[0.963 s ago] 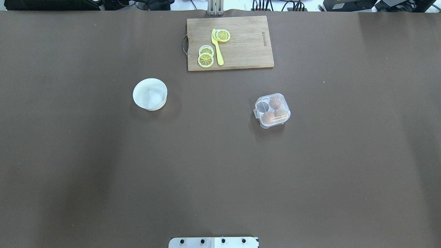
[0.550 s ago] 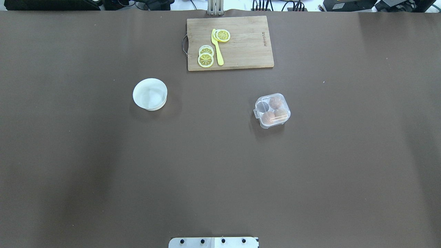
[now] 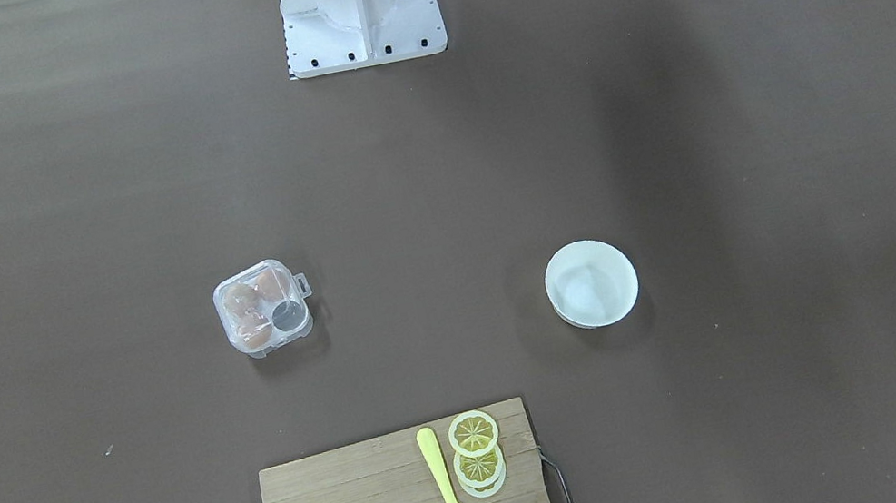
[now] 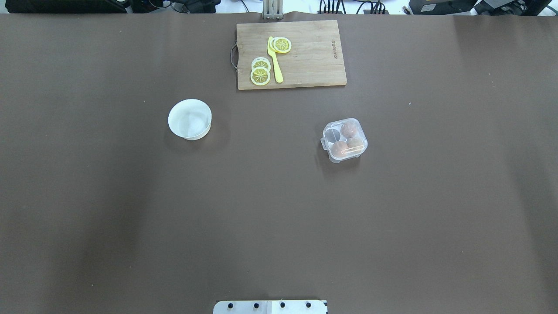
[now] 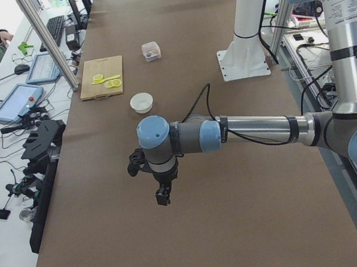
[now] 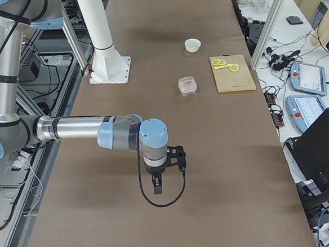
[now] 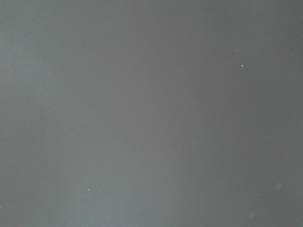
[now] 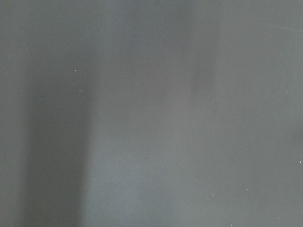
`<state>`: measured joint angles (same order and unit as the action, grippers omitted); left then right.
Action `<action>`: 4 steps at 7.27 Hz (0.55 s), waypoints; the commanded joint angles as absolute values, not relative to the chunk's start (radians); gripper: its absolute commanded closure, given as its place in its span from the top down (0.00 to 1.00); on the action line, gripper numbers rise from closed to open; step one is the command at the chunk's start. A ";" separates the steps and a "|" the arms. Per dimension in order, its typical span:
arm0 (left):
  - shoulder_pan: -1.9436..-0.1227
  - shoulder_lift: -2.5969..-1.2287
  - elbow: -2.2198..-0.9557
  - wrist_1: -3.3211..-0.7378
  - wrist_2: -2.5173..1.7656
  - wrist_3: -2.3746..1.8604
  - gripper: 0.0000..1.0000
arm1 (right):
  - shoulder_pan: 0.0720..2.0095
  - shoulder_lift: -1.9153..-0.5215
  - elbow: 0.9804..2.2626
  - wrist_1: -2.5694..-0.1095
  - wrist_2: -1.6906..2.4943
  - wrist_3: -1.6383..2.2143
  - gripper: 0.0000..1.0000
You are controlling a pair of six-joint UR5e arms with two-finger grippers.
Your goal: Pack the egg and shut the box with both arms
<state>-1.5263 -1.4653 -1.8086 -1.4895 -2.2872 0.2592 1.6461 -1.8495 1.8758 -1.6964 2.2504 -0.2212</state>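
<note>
The clear box [image 4: 344, 139] sits on the brown table right of centre, its lid down and its latch tab on its left side. It also shows in the front view [image 3: 263, 312]. Three brown eggs [image 4: 348, 129] lie inside it and look alike; one cell is empty. My left gripper [image 5: 164, 196] shows only in the left side view, and my right gripper [image 6: 157, 186] only in the right side view. Both hang above bare table, far from the box. I cannot tell whether either is open or shut. Both wrist views show only bare table.
An empty white bowl [image 4: 190, 119] stands left of centre. A wooden cutting board [image 4: 291, 54] with lemon slices and a yellow knife [image 4: 275, 61] lies at the far edge. The white pedestal [image 3: 359, 0] stands at the robot's side.
</note>
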 commanded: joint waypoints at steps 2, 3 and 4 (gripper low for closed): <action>-1.526 -1.465 -1.807 -1.488 -2.287 0.259 0.98 | 1.643 -1.848 1.902 -1.718 2.252 -0.163 1.00; -1.526 -1.465 -1.807 -1.488 -2.287 0.259 0.98 | 1.643 -1.850 1.902 -1.717 2.256 -0.163 1.00; -1.526 -1.465 -1.807 -1.488 -2.287 0.259 0.98 | 1.643 -1.851 1.902 -1.717 2.261 -0.164 1.00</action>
<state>-1.5263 -1.4650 -1.8071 -1.4882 -2.2872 0.2592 1.6431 -1.8498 1.9012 -1.7164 2.2555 -0.1642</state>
